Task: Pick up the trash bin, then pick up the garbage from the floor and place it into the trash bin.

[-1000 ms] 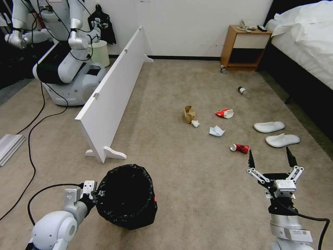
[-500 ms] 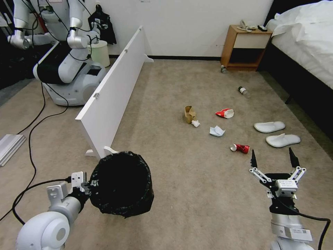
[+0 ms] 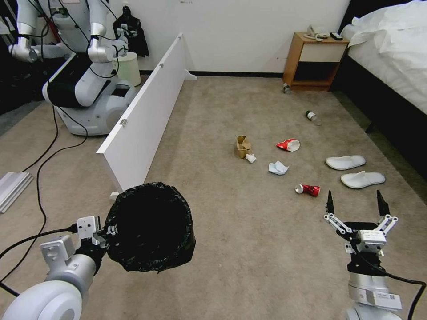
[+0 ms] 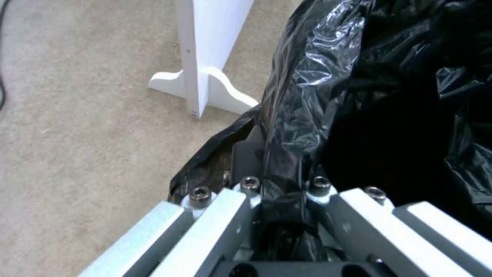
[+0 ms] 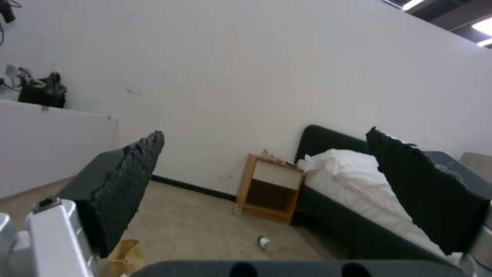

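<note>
Head view shows our left gripper (image 3: 103,232) clamped on the trash bin (image 3: 150,226), lifted; next our right gripper (image 3: 356,208), spread empty, must reach the garbage (image 3: 307,190).

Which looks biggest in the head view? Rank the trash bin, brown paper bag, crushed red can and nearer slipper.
1. trash bin, though it is nearest the camera, held by the left gripper.
2. nearer slipper.
3. brown paper bag and crushed red can look alike.
</note>
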`<state>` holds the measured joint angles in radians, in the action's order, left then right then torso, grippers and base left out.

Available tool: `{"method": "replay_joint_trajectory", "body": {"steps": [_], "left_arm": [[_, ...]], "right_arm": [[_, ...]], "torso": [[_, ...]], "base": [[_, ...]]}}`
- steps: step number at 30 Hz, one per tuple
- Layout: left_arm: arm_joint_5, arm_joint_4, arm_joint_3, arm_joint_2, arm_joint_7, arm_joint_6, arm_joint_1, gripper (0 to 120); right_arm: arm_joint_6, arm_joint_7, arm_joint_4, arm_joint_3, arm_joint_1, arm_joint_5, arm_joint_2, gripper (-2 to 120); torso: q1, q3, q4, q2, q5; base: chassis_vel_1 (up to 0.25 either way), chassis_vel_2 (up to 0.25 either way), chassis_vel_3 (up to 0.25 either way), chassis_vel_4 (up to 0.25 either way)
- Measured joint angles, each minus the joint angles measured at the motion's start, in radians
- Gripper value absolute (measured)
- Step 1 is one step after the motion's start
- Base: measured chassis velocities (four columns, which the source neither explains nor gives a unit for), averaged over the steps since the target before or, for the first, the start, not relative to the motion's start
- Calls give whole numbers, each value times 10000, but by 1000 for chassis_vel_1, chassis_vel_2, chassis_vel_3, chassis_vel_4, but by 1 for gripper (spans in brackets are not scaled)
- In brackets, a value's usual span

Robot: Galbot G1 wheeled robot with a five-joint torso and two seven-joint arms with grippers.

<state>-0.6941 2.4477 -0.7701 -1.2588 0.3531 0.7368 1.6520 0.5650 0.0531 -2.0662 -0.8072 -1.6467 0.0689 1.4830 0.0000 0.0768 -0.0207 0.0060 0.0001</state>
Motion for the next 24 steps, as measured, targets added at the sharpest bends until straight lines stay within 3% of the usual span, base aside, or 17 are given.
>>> {"method": "replay_joint_trajectory", "body": {"steps": [24], "left_arm": [[-262,63,-82,-155,74,-15,43,1]], "right_arm": [[58,-44,24,-35,26,-9,61,100]], "torso": [[0,0,0,0,-1]], "base": [[0,0,0,0]]}}
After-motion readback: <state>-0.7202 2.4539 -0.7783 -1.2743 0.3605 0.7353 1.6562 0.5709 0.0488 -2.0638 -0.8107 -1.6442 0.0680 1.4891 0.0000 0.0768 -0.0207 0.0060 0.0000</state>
